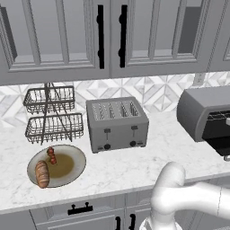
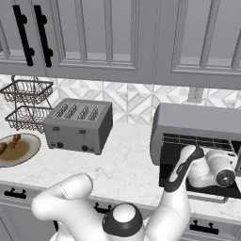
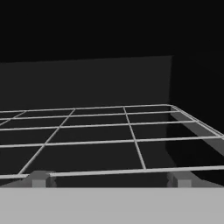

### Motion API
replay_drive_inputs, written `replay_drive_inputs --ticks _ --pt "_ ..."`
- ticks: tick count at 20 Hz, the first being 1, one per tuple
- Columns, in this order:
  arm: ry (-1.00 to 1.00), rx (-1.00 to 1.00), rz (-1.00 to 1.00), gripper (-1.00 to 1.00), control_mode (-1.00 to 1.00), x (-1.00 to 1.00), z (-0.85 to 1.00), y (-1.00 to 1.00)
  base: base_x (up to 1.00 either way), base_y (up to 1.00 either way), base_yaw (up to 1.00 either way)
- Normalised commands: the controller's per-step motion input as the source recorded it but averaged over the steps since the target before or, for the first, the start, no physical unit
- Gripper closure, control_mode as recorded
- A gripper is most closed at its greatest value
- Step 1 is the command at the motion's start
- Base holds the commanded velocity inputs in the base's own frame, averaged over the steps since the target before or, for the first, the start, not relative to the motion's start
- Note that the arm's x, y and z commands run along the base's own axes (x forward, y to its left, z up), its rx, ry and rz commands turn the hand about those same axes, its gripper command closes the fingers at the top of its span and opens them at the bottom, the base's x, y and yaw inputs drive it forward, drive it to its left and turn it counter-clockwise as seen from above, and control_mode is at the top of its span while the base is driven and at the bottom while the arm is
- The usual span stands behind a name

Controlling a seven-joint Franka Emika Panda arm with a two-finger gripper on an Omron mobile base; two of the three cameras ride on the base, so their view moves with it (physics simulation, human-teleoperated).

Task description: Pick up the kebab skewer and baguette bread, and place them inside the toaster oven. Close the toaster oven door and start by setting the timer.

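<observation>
Kebab skewer [image 1: 52, 155] lies on plate [image 1: 75, 154], far from open gripper [image 3: 109, 179].

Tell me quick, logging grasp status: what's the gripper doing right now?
Gripper: open, holding nothing, its fingertips at the toaster oven's wire rack.

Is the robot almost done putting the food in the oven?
Not yet. Done: the oven door is open. In hand: nothing; the open gripper sits at the bare rack. Left: the skewer and baguette lie on the plate, so both must go in, then shut the door and set the timer.
</observation>
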Motion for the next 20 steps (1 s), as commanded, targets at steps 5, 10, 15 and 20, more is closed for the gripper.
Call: replay_drive_inputs --ticks 5,10,15,20 --pt "-0.01 0.01 0.00 -1.00 -1.00 0.00 0.02 0.00 0.00 0.00 0.00" --pt "-0.01 0.00 0.00 -1.00 -1.00 -0.20 0.01 -0.01 0.00 0.00 0.00" --pt "0.00 0.00 0.00 -1.00 -1.00 -0.26 0.16 0.00 0.00 0.00 0.00" --pt "0.00 0.00 0.00 -1.00 -1.00 0.01 0.28 0.07 0.00 0.00 0.00"
